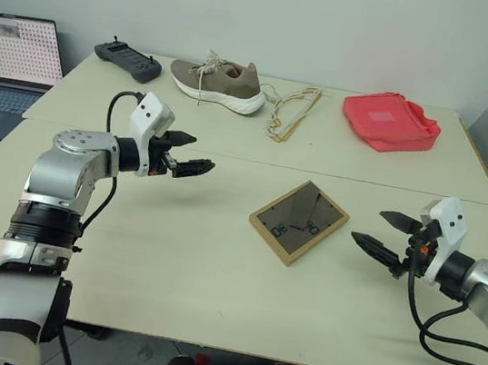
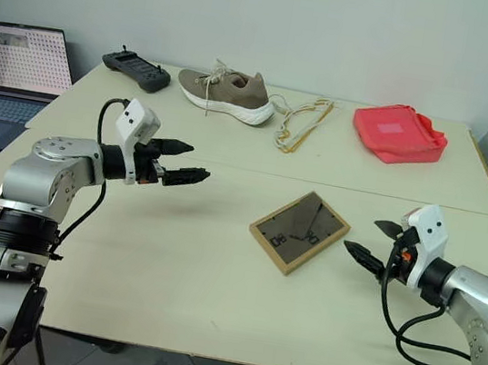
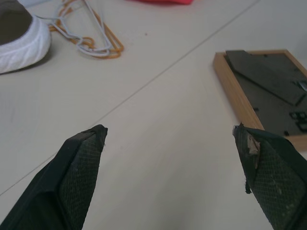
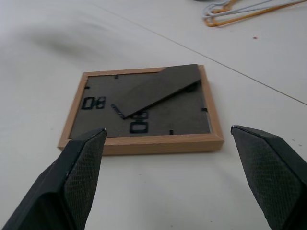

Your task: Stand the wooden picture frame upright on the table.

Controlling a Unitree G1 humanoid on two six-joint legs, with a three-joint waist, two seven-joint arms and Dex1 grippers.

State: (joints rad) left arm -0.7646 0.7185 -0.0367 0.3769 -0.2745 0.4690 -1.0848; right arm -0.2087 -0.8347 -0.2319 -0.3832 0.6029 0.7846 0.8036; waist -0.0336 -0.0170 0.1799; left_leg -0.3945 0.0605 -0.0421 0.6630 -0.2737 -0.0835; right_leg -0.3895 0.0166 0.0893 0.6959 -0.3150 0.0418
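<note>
The wooden picture frame (image 1: 299, 221) lies flat on the table (image 1: 177, 264), face down, dark back uppermost, its fold-out stand lying close against the back. It sits turned corner-on, a little right of the table's centre, not upright.

The left gripper (image 1: 193, 167) hovers above the tabletop at about 10 o'clock from the frame, well apart from it, fingers spread wide and holding nothing. The right gripper (image 1: 383, 233) hovers at about 3 o'clock from the frame, near but not touching it, fingers likewise spread wide and empty, pointing toward the frame's edge.

Along the far side of the table, at 12 o'clock from the frame, lie two thin coat hangers (image 1: 293, 113); a brown shoe (image 1: 218, 82) and a black controller (image 1: 127, 60) lie toward 11 o'clock, and a red cloth bag (image 1: 390, 122) toward 1 o'clock. A laptop (image 1: 13, 56) stands open beyond the table's far left corner.
</note>
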